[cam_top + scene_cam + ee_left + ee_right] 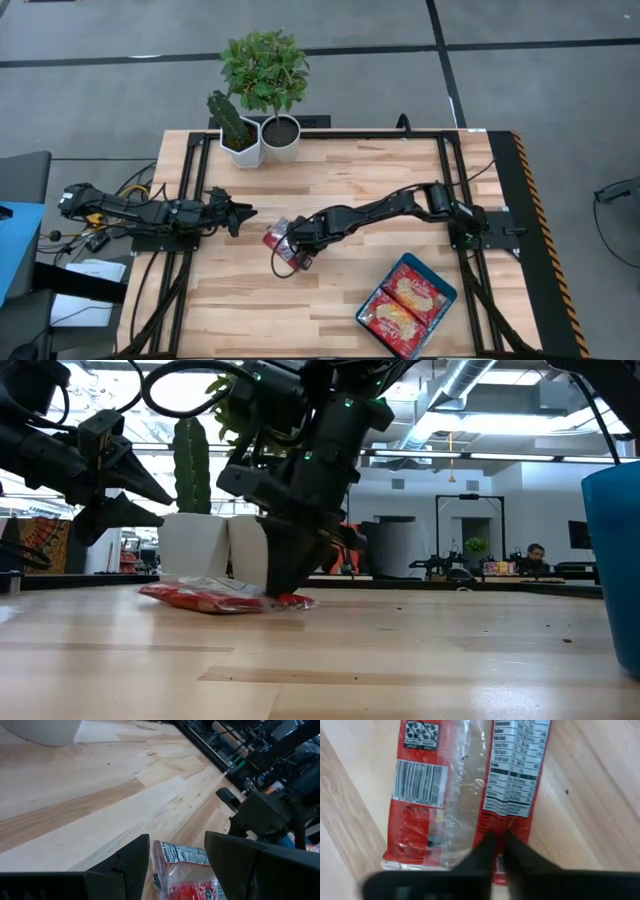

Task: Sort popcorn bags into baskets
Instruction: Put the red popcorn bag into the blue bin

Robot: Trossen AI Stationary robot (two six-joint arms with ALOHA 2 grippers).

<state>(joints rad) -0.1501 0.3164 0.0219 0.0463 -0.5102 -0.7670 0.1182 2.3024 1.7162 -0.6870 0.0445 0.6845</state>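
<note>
**Two bags binned, third one pinched at mid-table**

Checking in from the remote station. The teal basket point(443, 292) sits at the near right of the table and already has two popcorn bags point(406, 305) lying flat in it side by side, so I'd call those done.

The right gripper point(293, 252) is down at mid-table on a loose bag point(276, 235). The right wrist view shows the bag lying label side up (barcode, nutrition panel), with the fingers brought together on one edge of it, clamped on the wrapper by the look of it. In the low view the bag is flat on the wood, not lifted yet.

The left gripper point(238, 214) hovers just left of that bag, jaws apart, holding nothing.

I can't spot any other loose bags on the table, so my guess is this one is what's left: lift it, carry it right and near, drop it in the basket. The plant pots point(262, 140) at the far edge are well out of the way.
</note>
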